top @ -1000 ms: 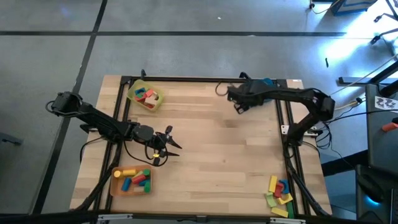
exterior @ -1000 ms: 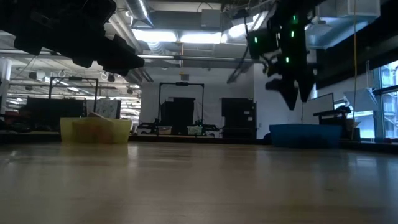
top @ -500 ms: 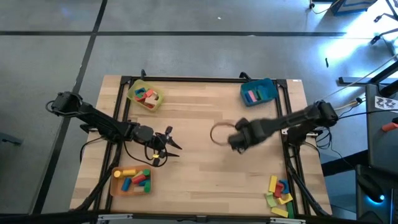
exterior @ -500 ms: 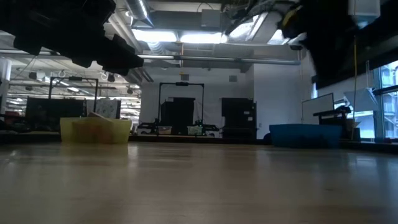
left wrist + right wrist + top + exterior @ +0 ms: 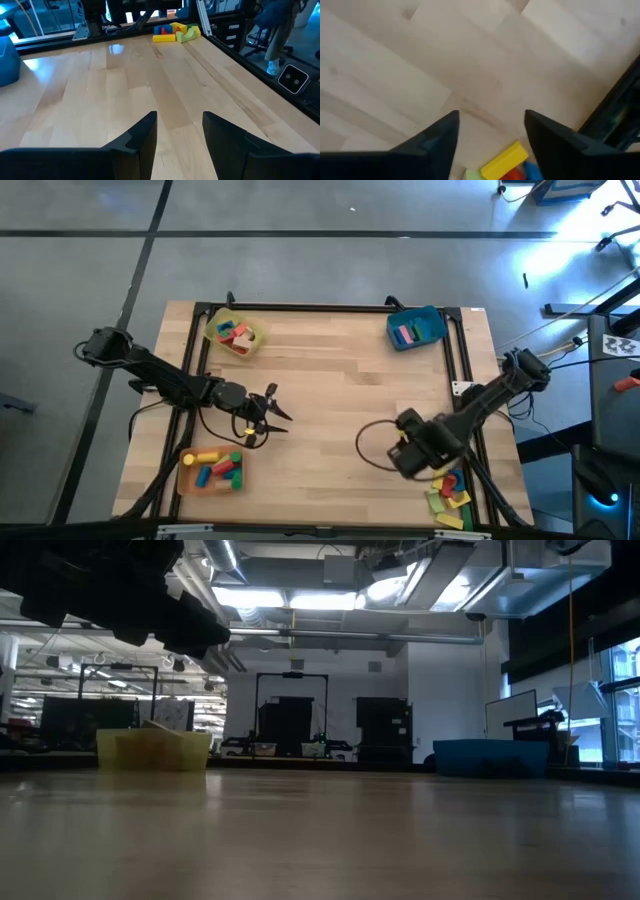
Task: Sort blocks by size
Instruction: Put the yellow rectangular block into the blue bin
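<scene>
We see the right gripper (image 5: pixel 400 463) spread empty beside the loose blocks (image 5: pixel 449 487); the left gripper (image 5: pixel 272 414) waits, spread.

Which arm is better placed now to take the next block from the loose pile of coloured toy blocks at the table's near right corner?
The right arm. The right gripper hangs open just beside the loose pile of coloured toy blocks. The left gripper is open and empty, far across the wooden table.

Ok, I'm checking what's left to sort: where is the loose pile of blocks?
In the high view, the loose blocks lie at the table's near right corner, just beside the right gripper, far from the blue tray.
</scene>
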